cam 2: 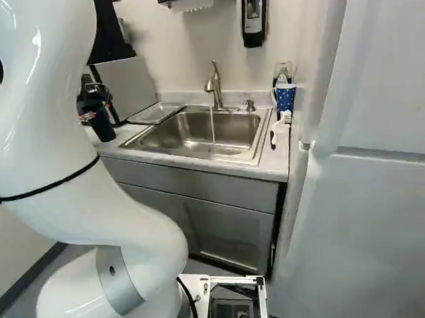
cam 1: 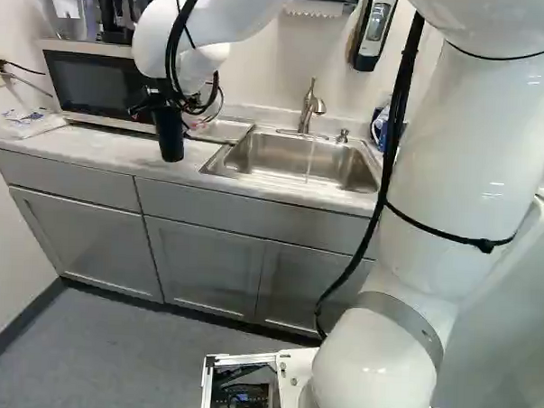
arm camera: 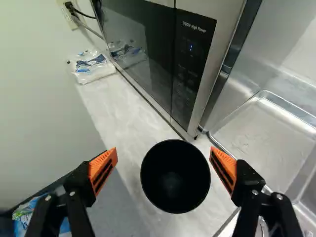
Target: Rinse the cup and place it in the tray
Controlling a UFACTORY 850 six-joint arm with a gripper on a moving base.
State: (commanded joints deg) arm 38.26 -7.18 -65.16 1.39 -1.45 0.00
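1. The black cup [arm camera: 175, 177] is seen on the surface [arm camera: 111, 106], ungripped between the released hand's [arm camera: 164, 150] spread fingers.
2. The tray [arm camera: 269, 136] is yet to be filled.
3. Water [cam 2: 213, 127] is being run; rinsing (presumably) is left.
4. Counted: one microwave [arm camera: 143, 54], two cups (one blue cup [cam 2: 285, 97]), one tray, one sink [cam 2: 173, 132].

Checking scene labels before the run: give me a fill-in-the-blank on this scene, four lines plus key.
1. A stream of ____ runs from the faucet.
2. The metal tray lies on the counter between the microwave and the ____.
3. The pads of the hand are ____ in colour.
4. The hand is not shut on the black cup; it is ____.

Missing words: water; sink; orange; open.
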